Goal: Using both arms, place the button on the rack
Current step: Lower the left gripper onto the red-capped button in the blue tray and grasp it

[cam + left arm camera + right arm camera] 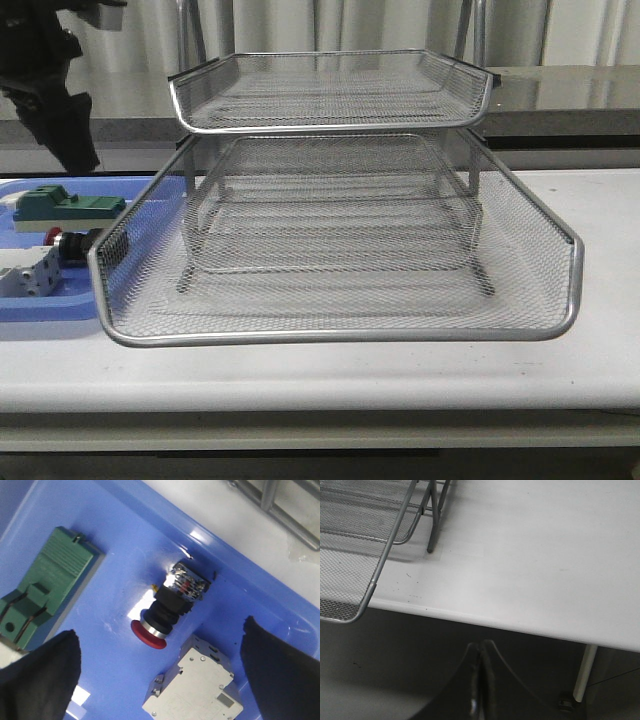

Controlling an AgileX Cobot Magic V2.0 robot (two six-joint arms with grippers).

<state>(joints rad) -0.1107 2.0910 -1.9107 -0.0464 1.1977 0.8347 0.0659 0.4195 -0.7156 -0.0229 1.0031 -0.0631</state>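
Button (167, 607): a red mushroom cap, black barrel and metal-clad rear block are shown; it is laid on its side on the floor of the blue tray (120, 550), between the green block (50, 582) and the white module (195, 685), touching neither as far as can be seen.
Left gripper (160, 665): its fingers are spread wide, one to each side of the button, above it; nothing is held.
Step in hand: judged to be the approach for the pick; the button is not yet gripped.
Next move: a descent is called for, with the fingers closed across the black barrel and kept clear of the white module close by.
Rack (340, 240): the silver wire-mesh tiers are seen just beside the tray, with no button on them.
Right gripper (480, 680): its fingers are pressed together, with nothing between them, off the table edge (520, 625).
Writing: no brand or label can be read; the markings on the parts are too small to make out.
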